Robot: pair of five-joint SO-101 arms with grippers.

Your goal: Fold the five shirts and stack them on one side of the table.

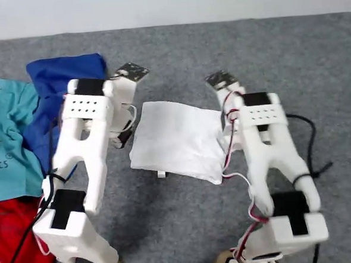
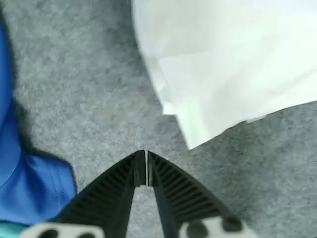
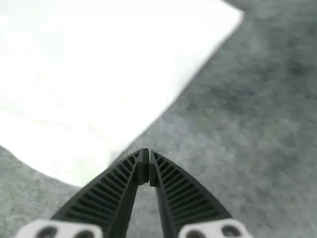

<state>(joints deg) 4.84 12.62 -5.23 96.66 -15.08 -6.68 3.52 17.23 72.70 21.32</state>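
Left gripper (image 2: 146,154) and right gripper (image 3: 148,152) were both closed, holding nothing, either side of the folded white shirt (image 1: 176,140). Blue shirt (image 1: 56,79), teal shirt (image 1: 6,139) and red shirt (image 1: 9,237) lay to the left of the left arm.

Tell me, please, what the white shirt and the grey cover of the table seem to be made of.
White shirt: thin soft cloth, probably cotton or a blend, with a matte finish. It lies in limp folded layers with gentle creases. Table cover: looks like grey felt or low-pile carpet, matte, with a fuzzy, mottled grain. The exact fibre cannot be told.
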